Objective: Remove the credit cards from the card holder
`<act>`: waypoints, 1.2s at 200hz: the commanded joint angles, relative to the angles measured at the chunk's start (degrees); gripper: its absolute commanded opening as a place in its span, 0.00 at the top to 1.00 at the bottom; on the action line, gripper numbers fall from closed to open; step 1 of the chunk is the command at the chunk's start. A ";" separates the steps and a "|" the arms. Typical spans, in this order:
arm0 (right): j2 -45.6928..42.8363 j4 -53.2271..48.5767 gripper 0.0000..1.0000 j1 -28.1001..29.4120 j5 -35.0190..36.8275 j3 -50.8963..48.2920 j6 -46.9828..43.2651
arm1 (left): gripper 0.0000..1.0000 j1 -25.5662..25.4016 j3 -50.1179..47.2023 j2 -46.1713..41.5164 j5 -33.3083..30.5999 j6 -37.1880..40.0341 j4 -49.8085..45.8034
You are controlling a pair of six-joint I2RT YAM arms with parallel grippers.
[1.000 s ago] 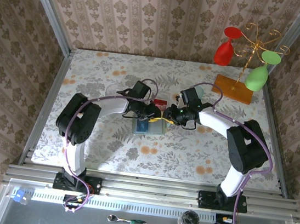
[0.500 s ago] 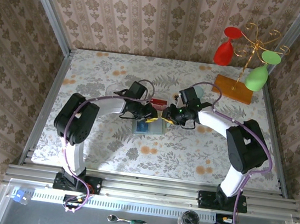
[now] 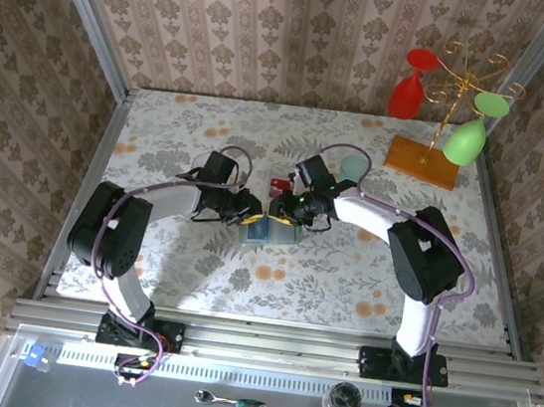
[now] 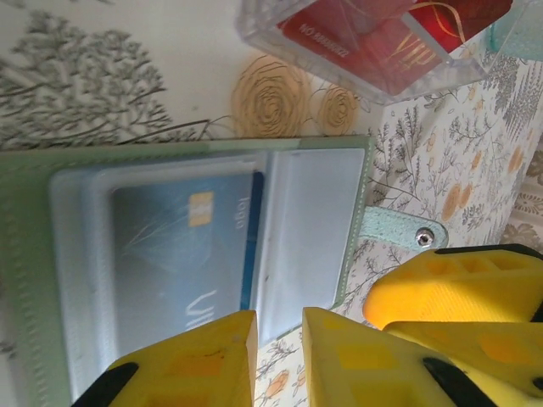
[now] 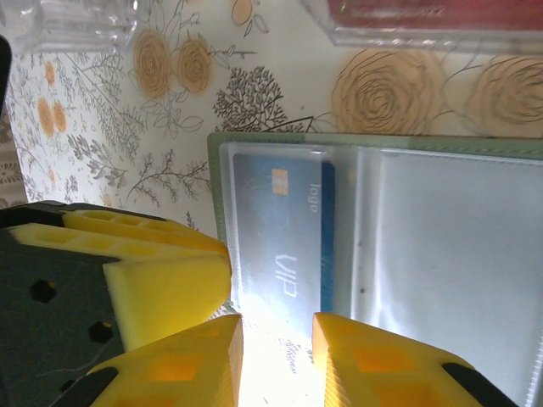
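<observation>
The card holder [image 4: 316,212] lies open and flat on the table, pale green with clear sleeves. A blue credit card [image 4: 178,246] sits in one sleeve; the sleeve beside it looks empty. My left gripper [image 4: 280,326] stands at the holder's near edge, narrowly open, with the sleeve edge and the table showing in the gap. My right gripper [image 5: 276,339] is over the same edge [image 5: 458,237], by the blue card [image 5: 280,220], also narrowly open. In the top view the left gripper [image 3: 253,217] and right gripper [image 3: 279,212] meet over the holder [image 3: 266,231]. Red credit cards [image 4: 373,38] lie in a clear tray.
The clear tray [image 5: 407,38] stands just beyond the holder. A pale teal cup [image 3: 355,164] is behind the right arm. A wooden stand [image 3: 423,161] with red and green glasses is at the back right. The right gripper's yellow finger [image 4: 450,288] crowds the left wrist view.
Both arms have swung to the left over the holder. The holder has hardly moved.
</observation>
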 commanded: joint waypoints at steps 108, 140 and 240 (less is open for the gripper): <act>4.96 -3.39 0.72 1.95 -0.13 5.00 0.56 | 0.92 3.29 -5.41 -1.14 -0.17 2.76 2.23; 5.70 -3.30 0.73 2.12 -0.50 5.56 0.70 | 0.97 3.79 -5.66 -0.36 -1.10 4.19 1.09; 7.34 -4.07 0.72 2.12 -0.85 6.84 0.57 | 1.00 4.27 -6.63 2.29 0.94 3.44 4.32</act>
